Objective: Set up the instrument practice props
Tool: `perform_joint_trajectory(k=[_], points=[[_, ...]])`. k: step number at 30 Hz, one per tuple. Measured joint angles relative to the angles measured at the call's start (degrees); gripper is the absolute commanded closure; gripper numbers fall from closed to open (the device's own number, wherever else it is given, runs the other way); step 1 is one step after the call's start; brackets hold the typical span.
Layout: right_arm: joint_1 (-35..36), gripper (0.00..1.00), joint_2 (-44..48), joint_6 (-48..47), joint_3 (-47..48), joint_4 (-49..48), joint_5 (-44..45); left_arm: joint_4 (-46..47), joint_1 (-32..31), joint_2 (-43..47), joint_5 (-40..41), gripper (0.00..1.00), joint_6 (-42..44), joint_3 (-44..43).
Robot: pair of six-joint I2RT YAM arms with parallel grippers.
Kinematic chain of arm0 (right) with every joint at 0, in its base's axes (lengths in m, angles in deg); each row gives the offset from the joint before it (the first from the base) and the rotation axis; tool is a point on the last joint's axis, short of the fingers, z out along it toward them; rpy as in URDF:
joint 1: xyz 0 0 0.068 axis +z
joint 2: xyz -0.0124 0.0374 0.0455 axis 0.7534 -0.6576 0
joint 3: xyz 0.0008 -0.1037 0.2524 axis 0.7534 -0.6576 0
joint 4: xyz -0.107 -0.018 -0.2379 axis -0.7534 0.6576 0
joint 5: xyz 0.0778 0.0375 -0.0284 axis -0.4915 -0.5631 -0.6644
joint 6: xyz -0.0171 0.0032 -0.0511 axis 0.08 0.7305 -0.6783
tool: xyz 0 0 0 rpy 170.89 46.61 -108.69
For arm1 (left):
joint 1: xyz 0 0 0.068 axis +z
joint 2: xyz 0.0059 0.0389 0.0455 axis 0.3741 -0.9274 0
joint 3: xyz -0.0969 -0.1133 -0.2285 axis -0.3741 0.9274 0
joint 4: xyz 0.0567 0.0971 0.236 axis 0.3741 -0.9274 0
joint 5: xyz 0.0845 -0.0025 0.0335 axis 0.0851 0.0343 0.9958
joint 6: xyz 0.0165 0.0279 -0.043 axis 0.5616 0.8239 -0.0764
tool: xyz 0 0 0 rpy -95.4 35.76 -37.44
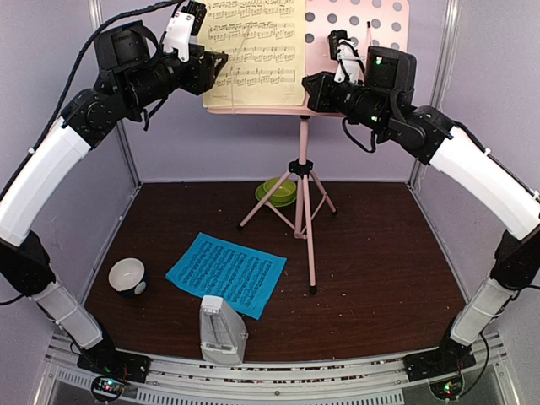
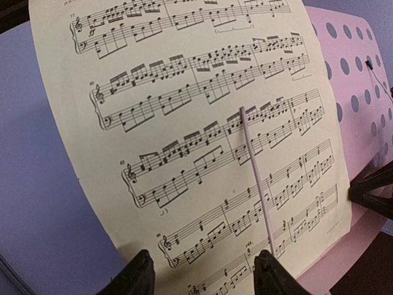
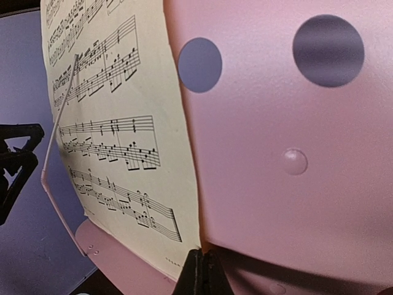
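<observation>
Yellow sheet-music page (image 1: 253,51) rests on the pink music stand (image 1: 359,29) at 12 o'clock, under the thin retaining wire (image 2: 255,178).
The left gripper (image 2: 206,273) stands released, at the page's left edge; the right gripper (image 3: 200,270) is clenched at its 5 o'clock corner, with nothing visibly pinched. Square the page gently against the ledge. The blue sheet-music page (image 1: 226,272) lies at 7 o'clock and the metronome (image 1: 219,331) at 6.
</observation>
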Motion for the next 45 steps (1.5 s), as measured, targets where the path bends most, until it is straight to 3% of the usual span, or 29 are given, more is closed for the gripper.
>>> perform_joint_trajectory(k=[12, 20, 24, 33, 41, 45], points=[[-0.02, 1.0, 1.42, -0.9, -1.62, -0.07, 1.55, -2.21, 9.29, 3.37, -5.25, 0.38, -7.85, 1.97], [-0.22, 1.0, 2.8, -1.07, -4.42, -0.48, 1.7, -2.19, 10.91, 3.89, -12.5, 0.38, -12.98, 4.79], [-0.22, 0.8, 3.34, -1.33, -5.38, -1.51, 0.57, -2.16, 11.32, 3.13, -14.88, 0.41, -14.27, 4.81], [-0.37, 0.71, 2.67, -1.05, -3.21, -3.15, -0.46, -2.12, 11.39, 2.12, -17.88, 0.47, -15.21, 4.68], [-0.55, 0.71, 0.39, -0.59, -0.02, -3.74, -1.01, -1.7, 11.41, -0.04, -19.65, 0.53, -15.26, 3.04], [-0.57, 0.8, -1.03, 0.09, 1.36, -4.24, -1.79, -1.51, 11.41, -0.87, -20.68, 0.58, -15.43, 1.62]])
